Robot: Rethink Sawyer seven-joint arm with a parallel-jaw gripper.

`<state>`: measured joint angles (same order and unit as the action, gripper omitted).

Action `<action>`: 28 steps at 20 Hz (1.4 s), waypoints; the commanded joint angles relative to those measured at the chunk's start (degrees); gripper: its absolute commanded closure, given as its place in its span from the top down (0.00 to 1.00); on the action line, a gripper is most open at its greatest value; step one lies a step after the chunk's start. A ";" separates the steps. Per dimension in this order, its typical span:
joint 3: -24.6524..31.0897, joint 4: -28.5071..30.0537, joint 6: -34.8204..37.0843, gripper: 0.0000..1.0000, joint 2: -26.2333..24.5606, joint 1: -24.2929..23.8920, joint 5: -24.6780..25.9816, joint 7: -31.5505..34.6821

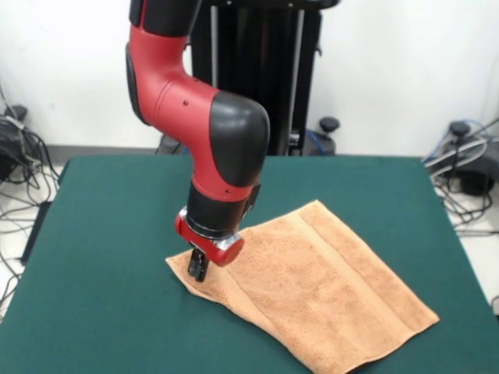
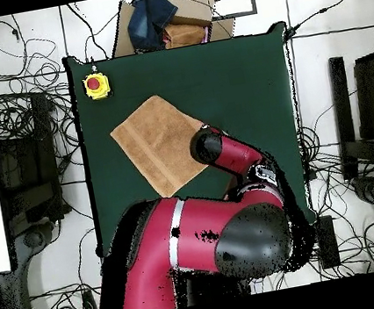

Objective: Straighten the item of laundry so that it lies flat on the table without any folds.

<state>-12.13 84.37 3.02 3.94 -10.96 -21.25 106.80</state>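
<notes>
The item of laundry (image 1: pixel 312 288) is a peach-orange towel spread at a slant on the right half of the green table (image 1: pixel 101 234). It looks doubled along its near-left edge. My gripper (image 1: pixel 196 269) points straight down at the towel's left corner, fingers close together with their tips at the cloth. I cannot tell whether any cloth is pinched between them. In the overhead view the towel (image 2: pixel 158 144) lies left of the table's (image 2: pixel 238 72) middle, and the arm's wrist covers its corner and hides the gripper.
A yellow box with a red button (image 2: pixel 96 86) sits on the table corner close to the towel. A cardboard box with dark cloth (image 2: pixel 162 19) stands beyond the table edge. Cables (image 1: pixel 19 156) lie on the floor around the table.
</notes>
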 commanded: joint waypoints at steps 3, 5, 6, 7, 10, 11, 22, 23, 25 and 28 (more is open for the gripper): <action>3.76 1.81 -0.60 0.00 -1.28 0.27 2.08 8.08; 3.44 1.46 -0.56 0.00 -1.58 1.04 1.24 8.80; 3.35 1.20 -0.51 0.00 -1.83 1.27 0.83 9.10; 3.26 0.67 -0.49 0.00 -2.19 1.28 0.65 9.06; 2.88 -0.18 -1.63 0.00 -3.45 1.44 0.46 9.20; 2.34 -0.23 -1.38 0.00 -3.39 1.43 0.63 8.91; 2.64 0.40 -2.68 1.00 -2.97 1.01 1.40 8.81; 2.52 0.22 -2.36 1.00 -2.94 0.96 1.44 8.59; 2.93 0.26 -2.41 1.00 -2.82 0.33 1.77 8.33; 3.23 0.39 -2.50 1.00 -2.47 -0.19 2.12 8.09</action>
<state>-12.14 84.40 2.90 3.29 -11.03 -21.25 106.80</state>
